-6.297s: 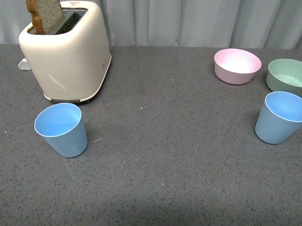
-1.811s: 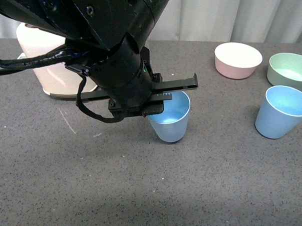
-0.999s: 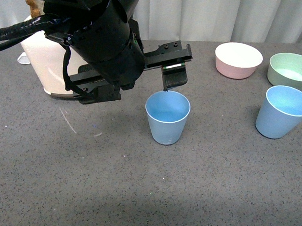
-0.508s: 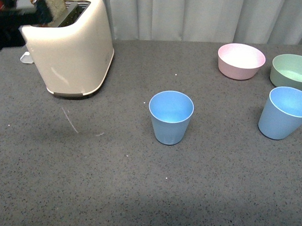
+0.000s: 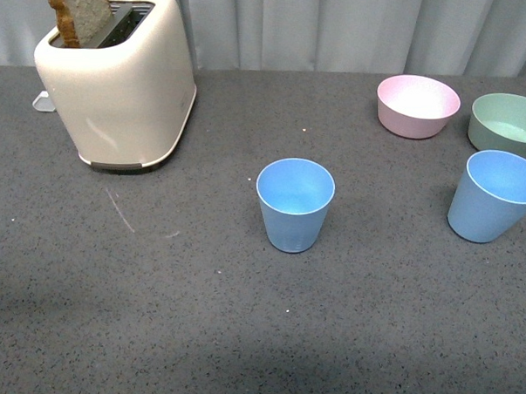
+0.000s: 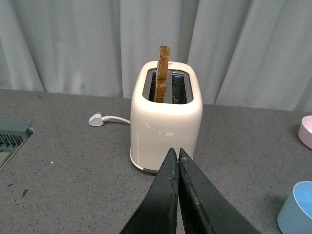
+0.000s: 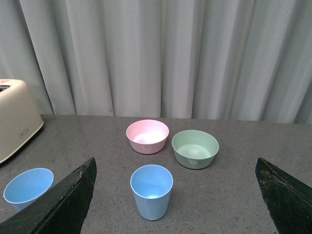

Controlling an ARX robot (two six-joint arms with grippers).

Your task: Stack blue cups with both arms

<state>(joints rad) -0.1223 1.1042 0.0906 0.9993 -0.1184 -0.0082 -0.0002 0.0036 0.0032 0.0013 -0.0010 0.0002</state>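
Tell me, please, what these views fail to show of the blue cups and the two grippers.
- Front view: neither arm is in frame.
- Left wrist view: the middle blue cup is cut off by the frame edge; the shut left gripper hides part of the toaster.
- Right wrist view: the right gripper shows only two spread finger plates, cut by the frame edges; one hides part of the middle blue cup.

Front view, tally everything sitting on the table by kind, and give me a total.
Blue cups: 2
Bowls: 2, the pink bowl and the pale green bowl
Toaster: 1
Bread slice in the toaster: 1
White plug beside the toaster: 1
Total: 7
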